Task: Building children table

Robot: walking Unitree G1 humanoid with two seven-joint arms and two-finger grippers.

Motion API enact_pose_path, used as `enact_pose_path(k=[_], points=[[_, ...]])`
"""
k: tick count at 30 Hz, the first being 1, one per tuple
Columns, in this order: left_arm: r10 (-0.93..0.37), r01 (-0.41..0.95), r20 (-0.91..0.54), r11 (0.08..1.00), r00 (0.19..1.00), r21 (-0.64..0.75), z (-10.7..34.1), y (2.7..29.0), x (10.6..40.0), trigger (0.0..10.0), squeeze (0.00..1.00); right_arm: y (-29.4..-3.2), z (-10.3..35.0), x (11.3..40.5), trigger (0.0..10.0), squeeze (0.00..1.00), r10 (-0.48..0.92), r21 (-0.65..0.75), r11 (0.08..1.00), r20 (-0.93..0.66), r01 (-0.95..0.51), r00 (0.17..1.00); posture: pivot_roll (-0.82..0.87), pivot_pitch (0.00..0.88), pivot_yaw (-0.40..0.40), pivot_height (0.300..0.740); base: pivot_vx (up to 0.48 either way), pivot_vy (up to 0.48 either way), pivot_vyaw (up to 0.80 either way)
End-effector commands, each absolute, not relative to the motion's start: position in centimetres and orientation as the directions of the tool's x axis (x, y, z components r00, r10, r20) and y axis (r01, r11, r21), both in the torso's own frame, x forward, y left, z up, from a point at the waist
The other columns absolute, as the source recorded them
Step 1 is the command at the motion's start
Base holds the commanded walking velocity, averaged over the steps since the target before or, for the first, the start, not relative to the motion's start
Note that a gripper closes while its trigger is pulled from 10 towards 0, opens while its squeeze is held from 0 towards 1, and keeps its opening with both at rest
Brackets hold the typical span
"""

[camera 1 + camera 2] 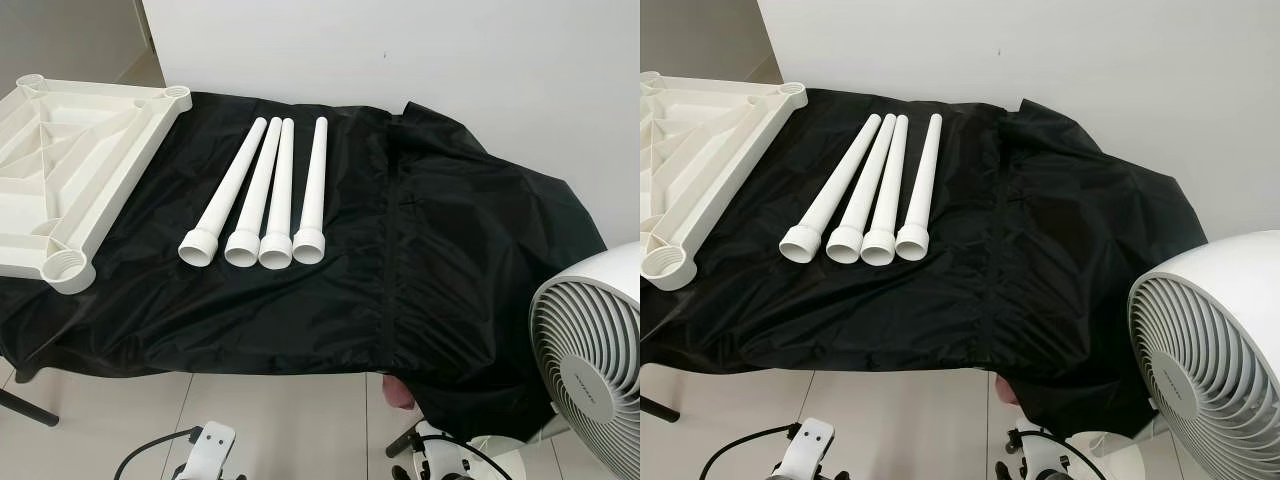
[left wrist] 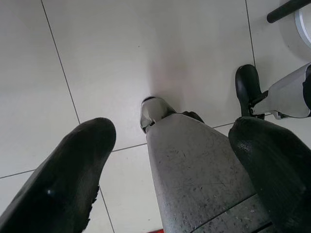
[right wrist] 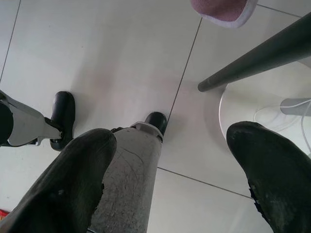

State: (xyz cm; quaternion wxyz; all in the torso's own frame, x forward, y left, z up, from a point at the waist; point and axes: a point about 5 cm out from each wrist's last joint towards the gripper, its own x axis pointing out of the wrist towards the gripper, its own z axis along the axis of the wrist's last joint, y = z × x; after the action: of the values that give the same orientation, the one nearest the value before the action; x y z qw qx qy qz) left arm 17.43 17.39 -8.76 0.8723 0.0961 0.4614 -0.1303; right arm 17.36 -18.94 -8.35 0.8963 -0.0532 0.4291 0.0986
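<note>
Left eye view: four white table legs (image 1: 262, 195) are laid side by side on a black cloth (image 1: 420, 260), long axes running away from the robot, flared sockets toward the near edge. An upturned white tabletop (image 1: 70, 170) overhangs the far-left corner. Open cloth lies to the right; a white fan (image 1: 595, 350) stands beyond the near-right edge.

Left wrist view: left gripper (image 2: 180, 145) is held spread, empty, above floor tiles (image 2: 121, 58).

Right wrist view: right gripper (image 3: 170, 160) is likewise spread and empty.
</note>
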Motion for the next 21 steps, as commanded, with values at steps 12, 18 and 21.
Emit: enact_pose_path(k=[12,18,21], points=[[-0.086,0.185,-0.882,0.983,0.464,0.001,-10.3,17.6,13.8,10.0,0.0,-17.9,-9.1,16.6,10.0,0.0,0.093,-0.075,0.959,-0.828,-0.275,0.552,0.12,0.014,-0.085,0.74,0.0,0.0,0.0],[-0.164,0.268,-0.867,0.963,0.47,-0.037,-10.3,16.0,13.7,10.0,0.0,-18.3,-9.5,15.5,10.0,0.0,0.096,-0.081,0.949,-0.845,-0.304,0.526,0.13,0.006,-0.099,0.74,0.0,0.0,0.0],[-0.14,0.251,-0.872,0.968,0.47,-0.02,-10.4,16.3,13.5,10.0,0.0,-18.5,-9.3,15.7,10.0,0.0,0.092,-0.084,0.951,-0.842,-0.296,0.532,0.13,0.001,-0.098,0.74,0.0,0.0,0.0]])
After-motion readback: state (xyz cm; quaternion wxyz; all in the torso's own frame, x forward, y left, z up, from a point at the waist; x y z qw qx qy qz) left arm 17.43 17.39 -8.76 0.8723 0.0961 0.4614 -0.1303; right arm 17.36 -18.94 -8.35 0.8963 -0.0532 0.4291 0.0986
